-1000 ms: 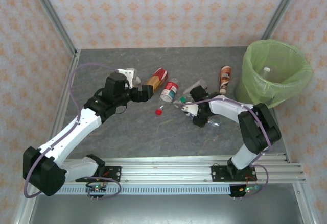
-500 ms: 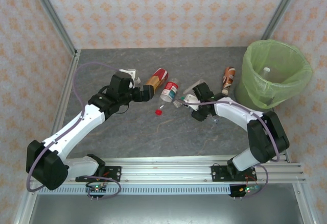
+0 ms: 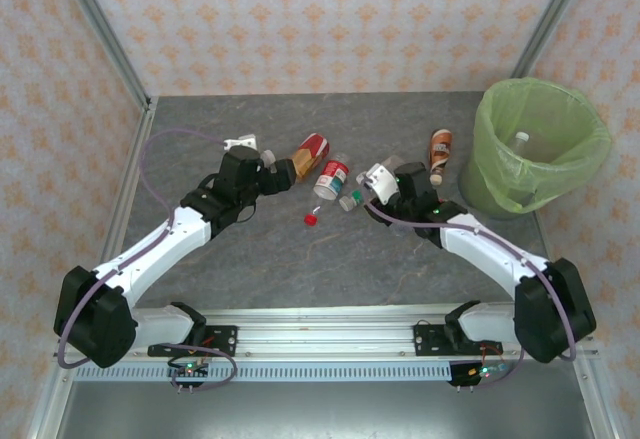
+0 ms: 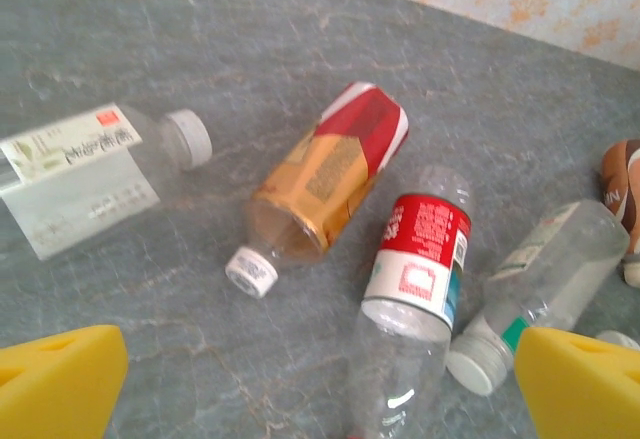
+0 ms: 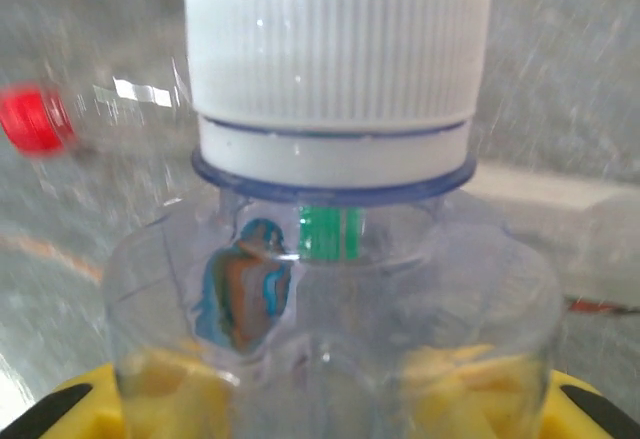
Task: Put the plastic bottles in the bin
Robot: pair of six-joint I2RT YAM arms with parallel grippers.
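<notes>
My right gripper (image 5: 335, 404) is shut on a clear bottle (image 5: 335, 259) with a white cap (image 5: 335, 49), which points away from the wrist. From above, this gripper (image 3: 392, 183) holds that bottle (image 3: 378, 176) over the middle of the table. My left gripper (image 4: 320, 394) is open above the table, its yellow fingertips (image 4: 60, 379) wide apart. Ahead of it lie a gold-and-red bottle (image 4: 325, 174), a red-labelled bottle (image 4: 420, 279), a green-banded bottle (image 4: 550, 289) and a white-labelled bottle (image 4: 85, 164). The left gripper (image 3: 282, 171) sits just left of the gold-and-red bottle (image 3: 312, 151). The lime-green bin (image 3: 540, 144) stands at the far right.
A brown-labelled bottle (image 3: 440, 154) lies just left of the bin. A red-capped bottle rests on the grey table (image 3: 250, 259). One bottle (image 3: 520, 139) sits inside the bin. Metal frame posts and patterned walls close in the table.
My right gripper has moved away from the base and to the right with the clear bottle in it. My left gripper has stayed about where it was, close to the gold-and-red bottle.
</notes>
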